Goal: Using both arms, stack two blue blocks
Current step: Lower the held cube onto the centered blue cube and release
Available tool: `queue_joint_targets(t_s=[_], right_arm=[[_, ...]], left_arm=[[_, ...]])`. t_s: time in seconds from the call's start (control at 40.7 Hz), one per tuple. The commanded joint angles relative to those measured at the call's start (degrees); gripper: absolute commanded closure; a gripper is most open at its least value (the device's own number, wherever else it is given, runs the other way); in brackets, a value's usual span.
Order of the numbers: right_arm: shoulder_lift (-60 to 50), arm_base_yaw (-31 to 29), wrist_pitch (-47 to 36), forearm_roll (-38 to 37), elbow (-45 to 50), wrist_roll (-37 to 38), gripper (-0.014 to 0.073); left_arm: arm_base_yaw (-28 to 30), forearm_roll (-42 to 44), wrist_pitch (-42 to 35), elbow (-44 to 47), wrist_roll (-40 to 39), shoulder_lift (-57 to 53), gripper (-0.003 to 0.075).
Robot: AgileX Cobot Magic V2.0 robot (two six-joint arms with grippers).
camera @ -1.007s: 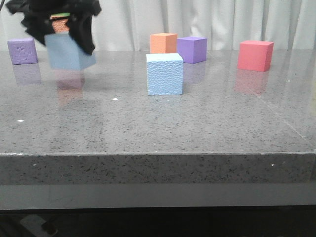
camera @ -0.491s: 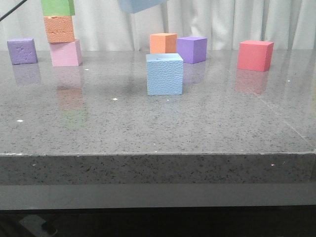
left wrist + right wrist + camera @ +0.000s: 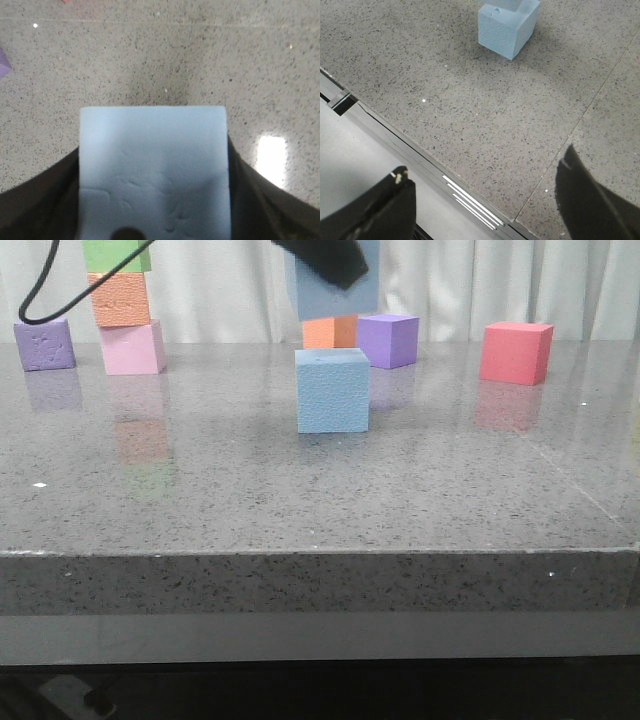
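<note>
- One blue block (image 3: 332,390) rests on the grey speckled table (image 3: 300,500), nearest to the front edge of all the cubes; the right wrist view shows it too, with a small dent in its top face.
- Directly above it, apart from it with a clear gap between, hangs the second blue block (image 3: 330,290), held in the air by the left gripper (image 3: 152,200), whose dark fingers (image 3: 45,200) press against its two opposite sides (the clamp is plain in the left wrist view).
- Over the table's near edge, well short of the blocks, the right gripper (image 3: 485,200) has its fingers spread wide apart with nothing between them.
- Behind the resting block stand an orange cube (image 3: 330,332), partly hidden by the lifted block, and a purple cube (image 3: 388,340) just beside it.
- Farther right sits a red cube (image 3: 517,352).
- At the far left, a pink, orange and green stack (image 3: 125,310) stands near a second purple cube (image 3: 45,344).
</note>
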Motion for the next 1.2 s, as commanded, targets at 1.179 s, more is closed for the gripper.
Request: queue_joint_targets(t_s=[1.179], right_arm=[[-0.4, 0.0, -2.81, 0.38, -1.46, -0.56, 0.001]], left_arm=[[-0.26, -0.99, -5.19, -2.02, 7.24, -0.89, 0.0162]])
